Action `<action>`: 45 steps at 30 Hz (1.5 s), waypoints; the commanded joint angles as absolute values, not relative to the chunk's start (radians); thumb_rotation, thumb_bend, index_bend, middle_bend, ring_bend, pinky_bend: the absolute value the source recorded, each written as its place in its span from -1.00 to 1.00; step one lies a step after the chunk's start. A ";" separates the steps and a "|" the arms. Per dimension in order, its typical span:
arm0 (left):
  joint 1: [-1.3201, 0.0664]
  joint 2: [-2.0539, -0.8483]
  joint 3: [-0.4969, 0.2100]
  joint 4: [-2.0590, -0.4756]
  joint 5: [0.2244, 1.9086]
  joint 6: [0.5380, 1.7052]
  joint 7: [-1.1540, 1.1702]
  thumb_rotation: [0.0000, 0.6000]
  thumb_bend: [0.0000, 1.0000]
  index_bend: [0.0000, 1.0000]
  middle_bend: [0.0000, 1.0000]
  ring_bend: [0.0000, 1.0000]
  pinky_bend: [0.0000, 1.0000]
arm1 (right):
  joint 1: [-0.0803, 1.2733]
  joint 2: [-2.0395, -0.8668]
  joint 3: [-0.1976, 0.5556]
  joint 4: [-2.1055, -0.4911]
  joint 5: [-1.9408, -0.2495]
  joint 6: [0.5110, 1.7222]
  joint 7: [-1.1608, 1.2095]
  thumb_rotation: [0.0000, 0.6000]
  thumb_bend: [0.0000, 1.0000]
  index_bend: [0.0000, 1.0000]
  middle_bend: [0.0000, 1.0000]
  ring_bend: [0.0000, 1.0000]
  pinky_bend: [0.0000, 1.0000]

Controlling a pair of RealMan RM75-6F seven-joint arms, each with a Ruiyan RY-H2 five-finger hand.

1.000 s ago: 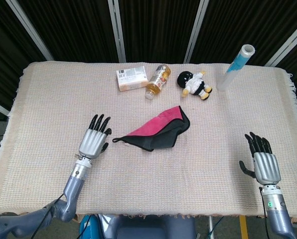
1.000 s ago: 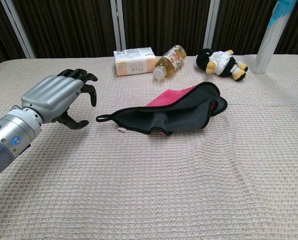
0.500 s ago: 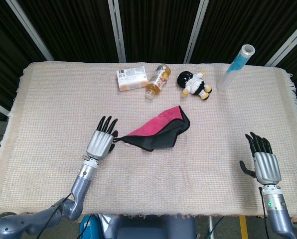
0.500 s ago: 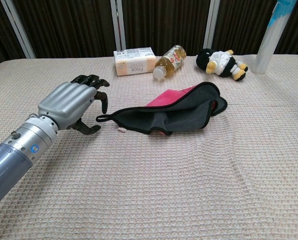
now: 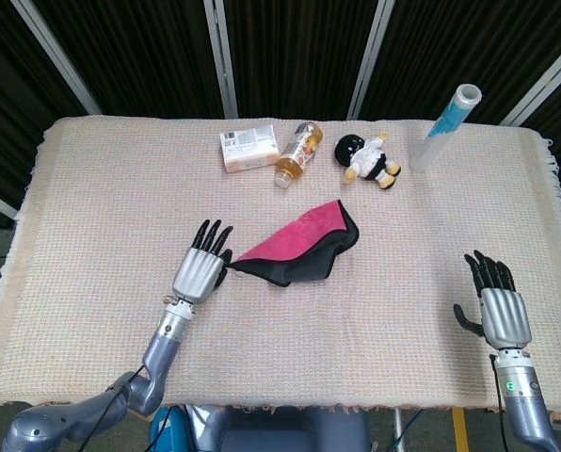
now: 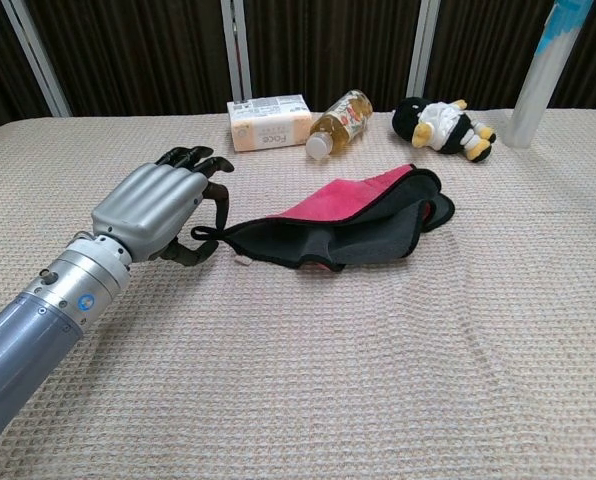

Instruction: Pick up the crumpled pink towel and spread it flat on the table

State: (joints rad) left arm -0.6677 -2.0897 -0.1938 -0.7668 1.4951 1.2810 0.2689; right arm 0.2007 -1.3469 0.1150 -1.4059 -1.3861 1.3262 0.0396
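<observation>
The crumpled towel, pink on top with a dark underside and border, lies mid-table; in the chest view the towel shows its small dark loop at the left tip. My left hand sits at that left tip with thumb and index finger closed on the loop. From the chest, the left hand has its fingertips and thumb on either side of the loop, pinching the corner. My right hand hovers open near the front right edge, far from the towel, and the chest view does not show it.
Along the back stand a white box, a lying bottle of amber liquid, a black-and-white plush toy and a tall clear tube. The woven cloth-covered table stretches wide around the towel.
My left hand has moved right and slightly down until it meets the towel's left tip. The towel's pink face now shows more, its near edge shifted. The right hand stayed still.
</observation>
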 commanded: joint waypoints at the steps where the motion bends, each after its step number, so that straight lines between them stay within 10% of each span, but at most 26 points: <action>1: -0.665 -2.088 -0.191 -0.759 1.495 1.287 0.261 1.00 -0.19 0.04 -0.76 -1.00 -1.00 | 0.200 -1.347 0.114 -1.406 -1.387 1.327 0.039 1.00 -0.30 -1.00 -1.00 -1.00 -1.00; 25: -0.697 -1.972 -0.215 -0.874 1.533 1.367 0.281 1.00 0.05 0.18 -0.73 -1.00 -1.00 | 0.202 -1.352 0.105 -1.411 -1.391 1.320 0.024 1.00 -0.30 -1.00 -1.00 -1.00 -1.00; 45: -0.969 -1.756 -0.473 -1.231 1.469 1.200 0.590 1.00 0.05 0.19 -0.70 -1.00 -1.00 | 0.303 -1.306 0.206 -1.534 -1.346 1.243 0.000 1.00 -0.30 -1.00 -1.00 -1.00 -1.00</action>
